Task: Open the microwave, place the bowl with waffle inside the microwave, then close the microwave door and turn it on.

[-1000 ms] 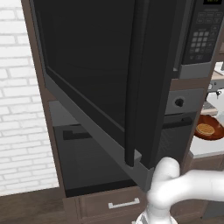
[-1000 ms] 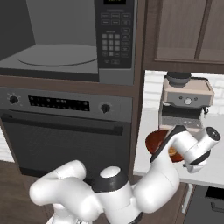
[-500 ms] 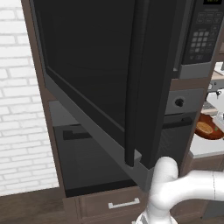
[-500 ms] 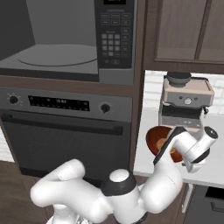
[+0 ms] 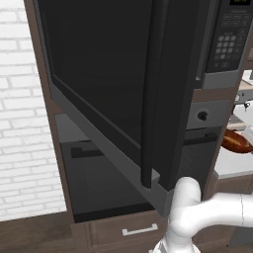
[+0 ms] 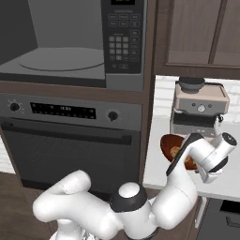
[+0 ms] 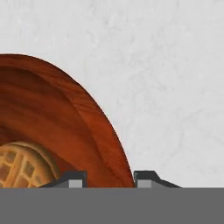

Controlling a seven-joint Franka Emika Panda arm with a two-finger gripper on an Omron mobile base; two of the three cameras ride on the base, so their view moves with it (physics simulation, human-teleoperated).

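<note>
Now closing on the rim of the bowl with waffle, lower left of the hand view: gripper fingers astride the wall, narrowly parted, contact unclear. Best squeezed firm, lifted level, then carried toward the open microwave, upper left of the right base view.

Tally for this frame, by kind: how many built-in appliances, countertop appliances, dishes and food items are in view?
Built-in appliances: 3 (grey-framed microwave with its dark-glass door swung open; dark oven; dark under-counter appliance)
Countertop appliances: 1 (beige and silver coffee machine)
Dishes: 1 (reddish-brown wooden bowl)
Food items: 1 (golden grid-patterned waffle)
Total: 6
</note>
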